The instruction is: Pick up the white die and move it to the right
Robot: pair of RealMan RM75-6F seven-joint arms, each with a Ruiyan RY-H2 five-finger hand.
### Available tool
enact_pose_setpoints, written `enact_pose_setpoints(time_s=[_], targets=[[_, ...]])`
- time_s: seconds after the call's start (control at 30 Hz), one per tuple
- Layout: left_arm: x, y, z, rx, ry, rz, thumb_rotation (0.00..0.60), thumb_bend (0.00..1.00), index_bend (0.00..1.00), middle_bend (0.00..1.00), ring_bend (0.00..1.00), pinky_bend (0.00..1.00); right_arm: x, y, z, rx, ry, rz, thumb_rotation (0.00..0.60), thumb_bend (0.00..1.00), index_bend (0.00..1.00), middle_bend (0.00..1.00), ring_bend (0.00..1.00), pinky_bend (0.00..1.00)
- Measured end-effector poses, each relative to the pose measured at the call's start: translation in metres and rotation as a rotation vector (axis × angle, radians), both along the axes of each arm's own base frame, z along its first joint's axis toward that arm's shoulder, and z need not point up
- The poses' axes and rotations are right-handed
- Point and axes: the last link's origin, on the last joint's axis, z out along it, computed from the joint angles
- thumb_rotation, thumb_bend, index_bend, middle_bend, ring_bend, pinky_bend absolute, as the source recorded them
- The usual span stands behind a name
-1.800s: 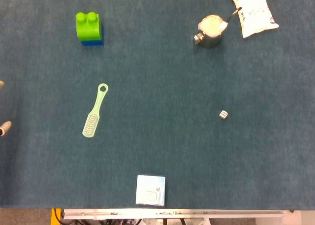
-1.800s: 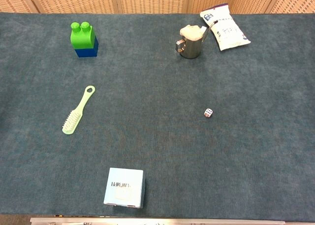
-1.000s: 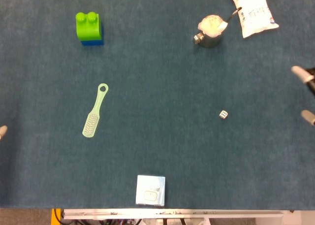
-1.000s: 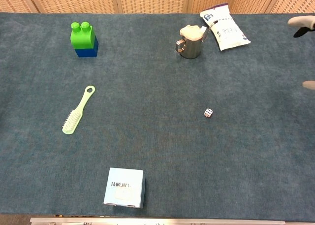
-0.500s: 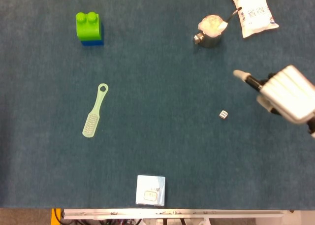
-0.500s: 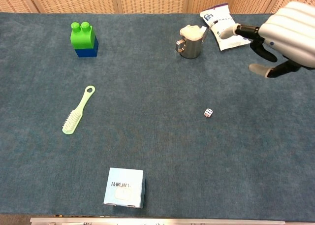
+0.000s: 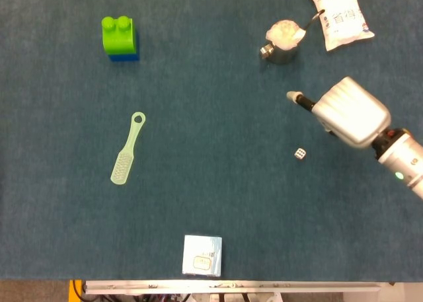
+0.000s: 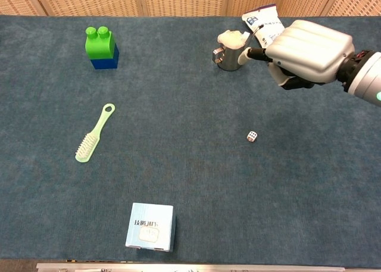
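Note:
The white die (image 7: 300,154) (image 8: 252,136) lies alone on the blue-green cloth, right of centre. My right hand (image 7: 347,112) (image 8: 306,52) hovers above the cloth, up and to the right of the die and apart from it. Its back faces the cameras. One finger (image 7: 296,98) points left toward the metal cup, and the others hang below the palm with nothing in them. My left hand shows in neither view.
A metal cup (image 7: 283,41) (image 8: 231,50) and a white snack bag (image 7: 337,14) (image 8: 271,31) sit at the far right. A green-and-blue block (image 7: 119,37), a light green brush (image 7: 127,150) and a pale blue box (image 7: 202,256) lie to the left and front.
My right hand has come in from the right edge and moved left and nearer the die. My left hand's fingertips have left the head view's left edge. The die has not moved.

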Motion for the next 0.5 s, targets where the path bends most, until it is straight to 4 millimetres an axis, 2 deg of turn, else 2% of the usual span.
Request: enact_pose_setpoints(time_s=[0.3,0.5], targets=[[-0.008,-0.002,0.0,0.003,-0.005,0.023,0.6,0.02,0.26,0.22,0.22,0.4,-0.008,-0.003,-0.02,0.064,0.073,-0.066,0.6,1.0,0.25,1.0,1.0,1.0],[-0.011,0.0,0.0,0.008,-0.007,0.036,0.6,0.02,0.26,0.22,0.22,0.4,-0.01,0.0,-0.027,0.12,0.071,-0.106,0.6,1.0,0.3,1.0,1.0,1.0]])
